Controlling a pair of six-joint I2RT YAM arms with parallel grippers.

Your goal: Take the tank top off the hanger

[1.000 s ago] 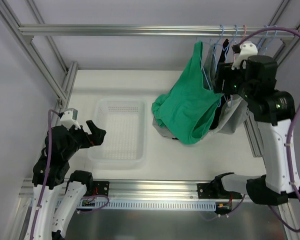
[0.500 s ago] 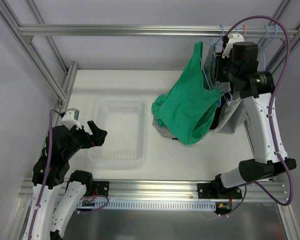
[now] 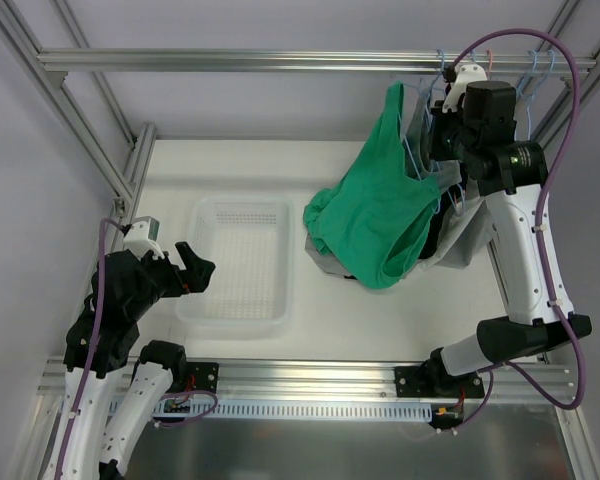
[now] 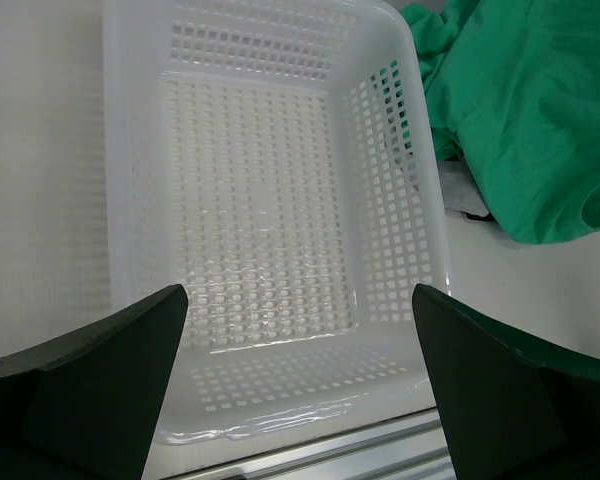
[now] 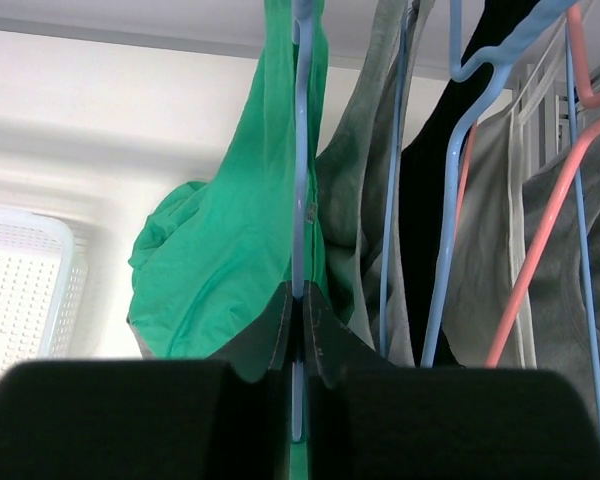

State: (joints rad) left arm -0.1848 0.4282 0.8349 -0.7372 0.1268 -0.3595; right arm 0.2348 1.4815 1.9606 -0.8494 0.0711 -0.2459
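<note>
The right gripper [image 5: 298,300] has just clenched on the thin light-blue plastic hanger [image 5: 300,150], apparently clear of cloth, anchoring it so the green fabric tank top [image 3: 380,215] draped from it can be stripped, while the left gripper [image 4: 298,295] idles released.

Upper right corner: hangers [image 5: 300,150] and hung garments [image 5: 355,200] pack tightly beneath the rail [image 3: 280,60]; gaps between them are narrow. The tank top [image 3: 380,215] drapes onto the counter [image 3: 380,320] just beside the basket [image 3: 230,310]. Bare counter lies along the near edge.
</note>
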